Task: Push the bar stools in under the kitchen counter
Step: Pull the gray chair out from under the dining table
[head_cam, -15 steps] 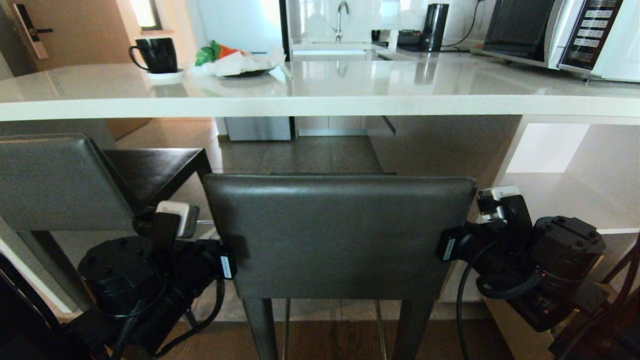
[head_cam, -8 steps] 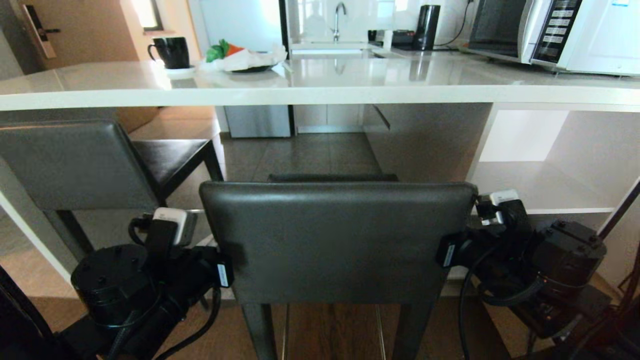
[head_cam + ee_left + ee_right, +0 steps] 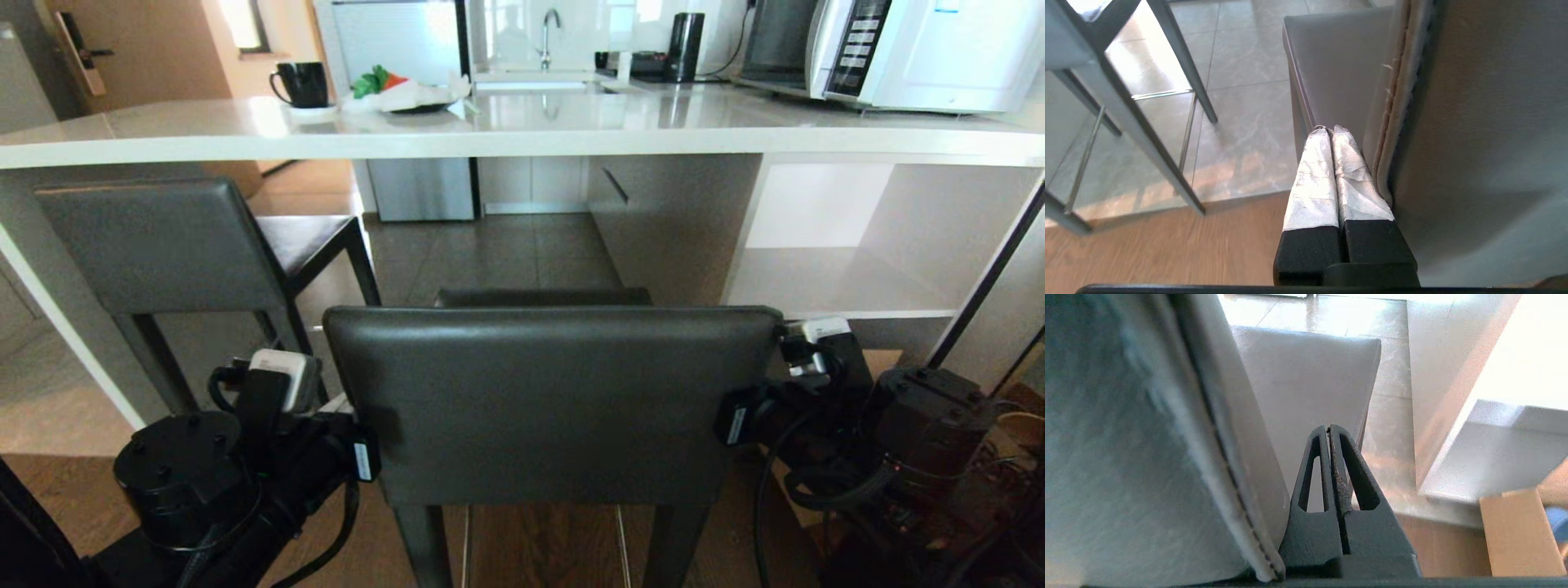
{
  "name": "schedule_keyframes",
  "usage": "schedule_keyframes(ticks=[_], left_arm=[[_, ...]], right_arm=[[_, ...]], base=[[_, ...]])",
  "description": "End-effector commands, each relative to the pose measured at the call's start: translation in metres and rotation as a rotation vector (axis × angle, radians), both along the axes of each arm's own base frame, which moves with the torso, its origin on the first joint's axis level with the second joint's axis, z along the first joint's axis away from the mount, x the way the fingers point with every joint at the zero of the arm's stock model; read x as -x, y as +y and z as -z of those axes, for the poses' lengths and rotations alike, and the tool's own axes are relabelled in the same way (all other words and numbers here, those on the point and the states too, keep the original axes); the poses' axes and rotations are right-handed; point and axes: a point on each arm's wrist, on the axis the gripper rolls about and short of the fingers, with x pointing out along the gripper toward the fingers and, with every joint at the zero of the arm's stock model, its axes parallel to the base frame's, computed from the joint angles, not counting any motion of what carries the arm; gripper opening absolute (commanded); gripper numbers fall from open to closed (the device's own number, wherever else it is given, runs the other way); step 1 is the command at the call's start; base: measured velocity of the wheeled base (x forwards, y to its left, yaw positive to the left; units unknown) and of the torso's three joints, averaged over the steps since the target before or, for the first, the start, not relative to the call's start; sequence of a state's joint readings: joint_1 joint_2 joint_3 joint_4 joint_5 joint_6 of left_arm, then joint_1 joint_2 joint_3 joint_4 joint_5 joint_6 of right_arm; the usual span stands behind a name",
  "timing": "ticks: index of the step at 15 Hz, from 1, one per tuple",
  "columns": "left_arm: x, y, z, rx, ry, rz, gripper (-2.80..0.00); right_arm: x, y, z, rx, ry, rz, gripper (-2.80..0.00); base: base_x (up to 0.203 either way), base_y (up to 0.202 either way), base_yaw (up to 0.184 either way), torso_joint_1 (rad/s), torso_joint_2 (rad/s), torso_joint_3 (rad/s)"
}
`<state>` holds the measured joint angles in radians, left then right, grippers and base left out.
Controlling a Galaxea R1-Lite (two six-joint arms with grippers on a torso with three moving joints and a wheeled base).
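Kitchen, head view: white counter (image 3: 522, 135) runs across the back, with a black cup (image 3: 304, 83), a plate of food (image 3: 408, 96) and a microwave (image 3: 882, 49) on top.
Near stool, head view: grey backrest (image 3: 547, 400) stands between the two grippers, short of the counter edge.
Other stool, head view: second stool (image 3: 163, 245) stands past the left gripper, its seat partly under the counter.
Left gripper, head view: left gripper (image 3: 359, 453) sits against the backrest's left edge.
Right gripper, head view: right gripper (image 3: 731, 420) sits against the backrest's right edge.
Left wrist view: two taped fingers (image 3: 1314, 179) are pressed together with nothing between them, right beside the backrest's edge; the seat (image 3: 1339, 73) is just past the tips.
Right wrist view: two black fingers (image 3: 1312, 490) are shut tight with nothing held, just beside the backrest's edge; a brown box (image 3: 1519, 535) lies on the floor at the far side.
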<state>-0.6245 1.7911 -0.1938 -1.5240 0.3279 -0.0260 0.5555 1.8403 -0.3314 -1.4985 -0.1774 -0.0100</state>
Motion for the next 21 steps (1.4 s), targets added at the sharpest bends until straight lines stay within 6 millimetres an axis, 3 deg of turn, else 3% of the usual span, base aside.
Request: schedule_keyframes(ticks=[1,4,8,13,21], left_arm=[[0.001,-0.002,0.000,0.000,-0.003,-0.001,-2.80],[0.013,-0.013,-0.005,0.011,-0.022,0.009,-2.80],[0.036,-0.022,0.008,-0.036,0.029,0.000,-2.80],[0.049,-0.011,0.011,-0.052,0.051,-0.001,-2.80],[0.049,-0.010,0.009,-0.041,0.048,-0.002,-2.80]], right_arm=[[0.004,-0.001,-0.004,-0.010,-0.017,-0.003,-2.80],[0.021,-0.005,-0.005,-0.004,-0.008,-0.028,-2.80],[0.038,-0.016,0.002,0.024,0.036,-0.029,-2.80],[0.040,-0.017,-0.001,0.022,0.026,-0.006,-2.80],[0.044,-0.020,-0.005,0.012,0.011,0.009,-2.80]], base=[[-0.070,0.000,0.001,-0.002,0.00,0.010],[0.000,0.000,0.000,0.000,0.00,0.000],[0.000,0.000,0.000,0.000,0.00,0.000],[0.000,0.000,0.000,0.000,0.00,0.000],[0.000,0.000,0.000,0.000,0.00,0.000]])
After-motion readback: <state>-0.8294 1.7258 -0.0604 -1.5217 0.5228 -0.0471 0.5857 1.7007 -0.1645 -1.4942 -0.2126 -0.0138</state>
